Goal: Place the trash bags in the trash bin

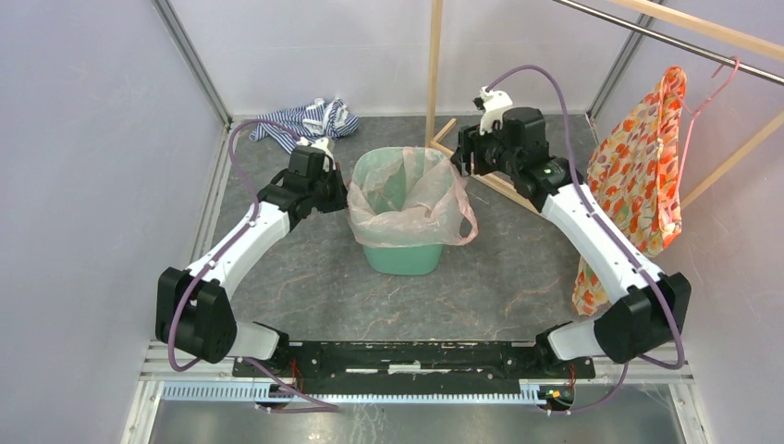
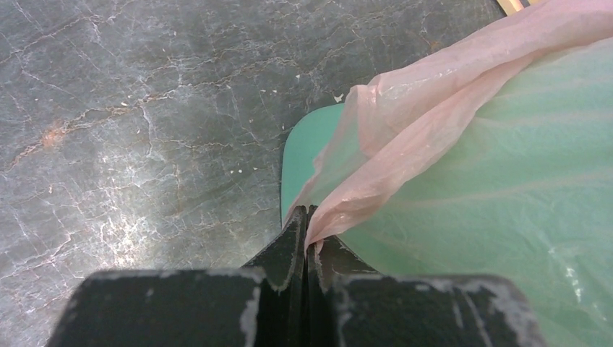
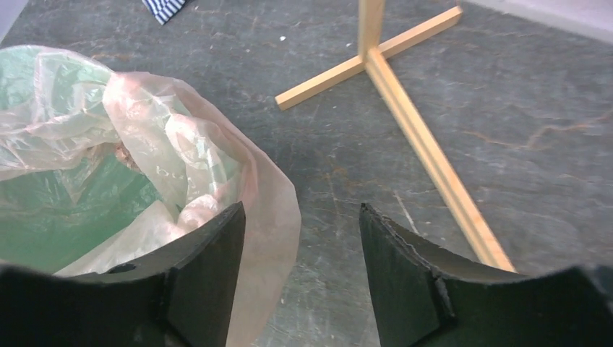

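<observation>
Tearing is judged the main risk — the thin film of the trash bag (image 1: 421, 217) is pinched flat between the closed fingers of the left gripper (image 2: 307, 217) at the left rim of the trash bin (image 1: 402, 259), and a hard outward pull could rip it or drag the liner out. The light bin could also be tipped or slid across the table (image 1: 305, 296) if the bag is tugged sideways. On the right, a loose flap hangs outside the rim; it could be missed or pushed further out by the right gripper (image 3: 302, 217), which is held open and empty just beside that flap. The wooden rack foot (image 3: 405, 94) lies near enough to be struck on a wide swing.

The bag is seen as pale pink, translucent and heavily crinkled — the mint green of the bin shows through it. It is bunched inside the opening and draped unevenly over the rim, with the longest fold spilled down the right outer wall. The bin stands upright at the middle of the table.
</observation>
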Action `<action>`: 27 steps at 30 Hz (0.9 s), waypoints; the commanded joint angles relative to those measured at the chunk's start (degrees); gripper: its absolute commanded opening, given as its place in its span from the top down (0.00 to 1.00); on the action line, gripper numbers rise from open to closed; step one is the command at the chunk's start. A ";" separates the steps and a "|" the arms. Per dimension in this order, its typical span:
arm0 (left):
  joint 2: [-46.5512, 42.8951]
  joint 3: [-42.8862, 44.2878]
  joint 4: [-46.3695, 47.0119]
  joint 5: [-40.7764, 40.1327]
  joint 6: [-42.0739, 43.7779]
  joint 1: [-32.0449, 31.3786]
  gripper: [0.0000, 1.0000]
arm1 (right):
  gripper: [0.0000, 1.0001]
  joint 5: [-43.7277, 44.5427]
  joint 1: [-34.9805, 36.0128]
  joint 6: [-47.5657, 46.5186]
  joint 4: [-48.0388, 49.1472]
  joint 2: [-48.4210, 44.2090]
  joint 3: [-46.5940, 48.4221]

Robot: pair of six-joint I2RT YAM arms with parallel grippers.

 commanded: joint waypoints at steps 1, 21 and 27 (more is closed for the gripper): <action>-1.77 -0.52 1.96 -0.74 -2.05 0.13 0.98 | 0.30 4.79 0.06 -1.50 -5.18 -5.63 5.40; -0.28 -0.21 2.54 -0.71 -1.52 0.12 0.98 | 0.37 -3.26 5.64 -0.29 -9.88 -19.08 -4.46; -0.02 0.40 2.22 -0.94 -1.35 0.14 0.98 | 0.66 3.21 5.80 1.90 -9.78 -21.38 -8.39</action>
